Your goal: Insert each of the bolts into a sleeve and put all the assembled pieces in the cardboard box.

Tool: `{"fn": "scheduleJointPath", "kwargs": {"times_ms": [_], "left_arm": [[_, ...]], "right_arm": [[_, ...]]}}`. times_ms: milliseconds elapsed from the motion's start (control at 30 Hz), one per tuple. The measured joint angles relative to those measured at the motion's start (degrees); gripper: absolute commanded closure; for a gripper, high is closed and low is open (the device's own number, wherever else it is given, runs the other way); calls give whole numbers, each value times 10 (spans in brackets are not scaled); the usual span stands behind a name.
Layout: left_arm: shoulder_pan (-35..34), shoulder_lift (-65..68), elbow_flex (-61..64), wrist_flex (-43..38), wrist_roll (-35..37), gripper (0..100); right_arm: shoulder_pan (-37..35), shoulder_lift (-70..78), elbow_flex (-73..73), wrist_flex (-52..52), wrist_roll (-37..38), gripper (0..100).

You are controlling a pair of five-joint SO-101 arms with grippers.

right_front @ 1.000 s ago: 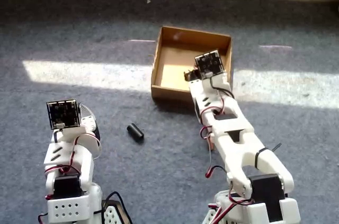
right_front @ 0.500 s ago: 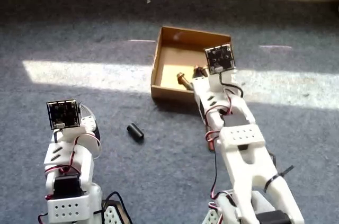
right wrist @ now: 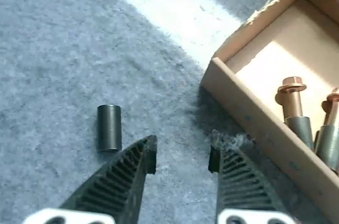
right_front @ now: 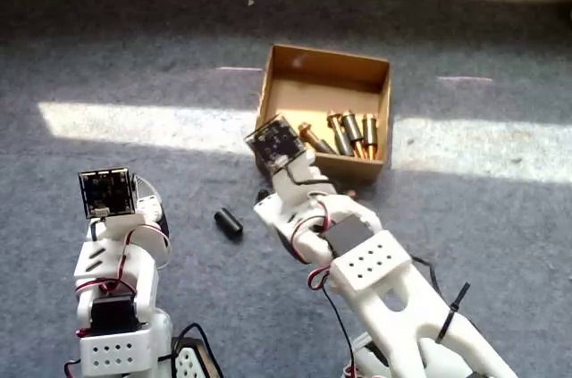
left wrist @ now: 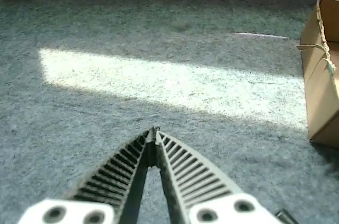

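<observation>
The right gripper [right wrist: 181, 160] is being held open and empty near the sleeve [right wrist: 109, 127], which is lying at seven o'clock of the cardboard box [right_front: 326, 70]. Four assembled pieces [right_front: 344, 132] are lying inside. The left gripper [left wrist: 154, 133] is being held closed, empty.

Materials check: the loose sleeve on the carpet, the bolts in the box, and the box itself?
Sleeve: smooth dark cylinder with a matte finish, probably blackened steel, possibly plastic.
Bolts: glossy copper-coloured heads, likely plated metal.
Box: plain brown cardboard, uncoated, with a raw, frayed edge.
</observation>
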Motion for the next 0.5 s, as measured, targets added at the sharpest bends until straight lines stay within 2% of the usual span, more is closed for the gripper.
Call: {"fn": "scheduleJointPath", "kwargs": {"times_ms": [167, 333, 500], "left_arm": [[-13, 0, 0, 0, 0, 986], [-55, 0, 0, 0, 0, 986], [-60, 0, 0, 0, 0, 986]], "right_arm": [[-51, 37, -19, 13, 0, 846], [-61, 171, -121, 48, 0, 846], [-84, 312, -234, 87, 0, 846]]}}
